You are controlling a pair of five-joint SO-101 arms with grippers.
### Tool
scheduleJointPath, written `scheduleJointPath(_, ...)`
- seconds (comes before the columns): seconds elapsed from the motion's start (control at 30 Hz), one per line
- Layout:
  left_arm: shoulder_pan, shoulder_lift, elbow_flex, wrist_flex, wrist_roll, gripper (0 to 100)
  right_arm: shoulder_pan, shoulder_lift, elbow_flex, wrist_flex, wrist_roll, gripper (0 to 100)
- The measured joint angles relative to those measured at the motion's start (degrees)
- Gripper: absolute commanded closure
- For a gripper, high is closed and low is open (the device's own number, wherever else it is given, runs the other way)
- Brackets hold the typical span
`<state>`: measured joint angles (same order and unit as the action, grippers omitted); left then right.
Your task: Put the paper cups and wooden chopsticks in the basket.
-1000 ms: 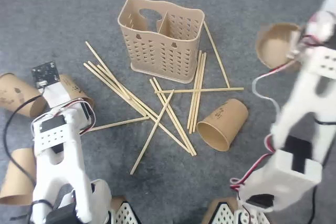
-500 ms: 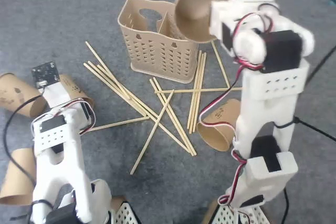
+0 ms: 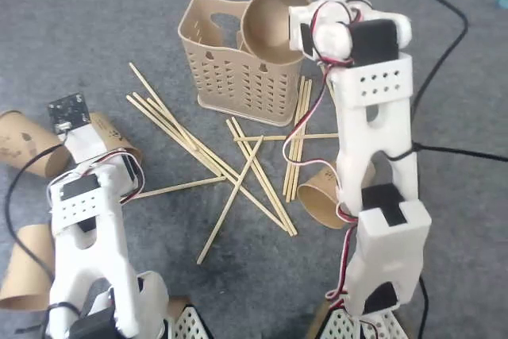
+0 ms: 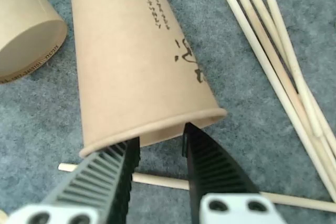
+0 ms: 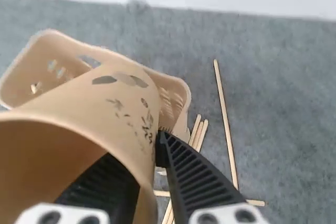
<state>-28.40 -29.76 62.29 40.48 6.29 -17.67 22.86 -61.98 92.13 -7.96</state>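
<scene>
Paper cup (image 3: 270, 29), clenched by its wall in the right gripper (image 5: 153, 141), hangs tilted over the rim of the basket (image 3: 238, 77). Dropping-in step, I'd judge: next, centre it above a compartment and release. Left gripper (image 4: 160, 142), parted, rests by another cup (image 4: 136, 61) well apart from the basket.

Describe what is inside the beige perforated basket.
Nothing shows in the left compartment of the beige perforated plastic basket; the brown paper cup held by the right end effector covers the right compartment.

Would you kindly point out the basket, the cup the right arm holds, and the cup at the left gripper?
basket (image 3: 238, 86): high view, perforated front wall.
held cup (image 3: 268, 20): high view, inside its mouth.
lying cup (image 4: 131, 61): left wrist view, its side.
</scene>
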Motion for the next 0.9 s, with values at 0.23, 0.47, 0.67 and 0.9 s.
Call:
scheduleJointPath(0.23, 0.0, 0.0, 0.0, 0.0, 0.0, 88, 0.0, 2.0, 0.0, 0.0, -2.3, 78.6)
scheduleJointPath(0.47, 0.0, 0.0, 0.0, 0.0, 0.0, 88, 0.0, 2.0, -5.0, 0.2, -7.7, 72.4)
scheduleJointPath(0.67, 0.0, 0.0, 0.0, 0.0, 0.0, 88, 1.3, 2.0, -24.2, 8.0, -8.1, 74.9)
scheduleJointPath(0.9, 0.0, 0.0, 0.0, 0.0, 0.0, 88, 7.6, -1.3, -21.5, 8.6, -8.1, 97.4)
